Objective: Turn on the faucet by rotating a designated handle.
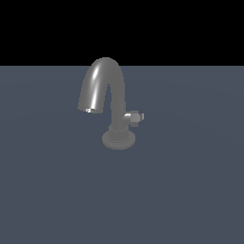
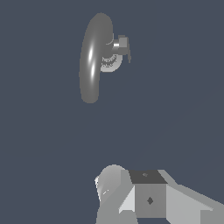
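The faucet (image 1: 101,81) is dull grey, with an arched spout, a vertical stem and a round ribbed base (image 1: 118,139), and it stands upright on the dark floor. Its handle (image 1: 135,116) is a short lever on a stubby peg, sticking out of the stem toward the exterior view's right. The wrist view looks down on the faucet (image 2: 91,61) from well above, with the handle (image 2: 123,45) beside the spout. My gripper does not appear in the exterior view. Only grey blocky hand parts (image 2: 148,197) show in the wrist view, far from the faucet, and no fingers can be made out.
A flat dark blue-grey floor (image 1: 190,190) surrounds the faucet on all sides. A black background lies beyond its far edge. No other objects appear.
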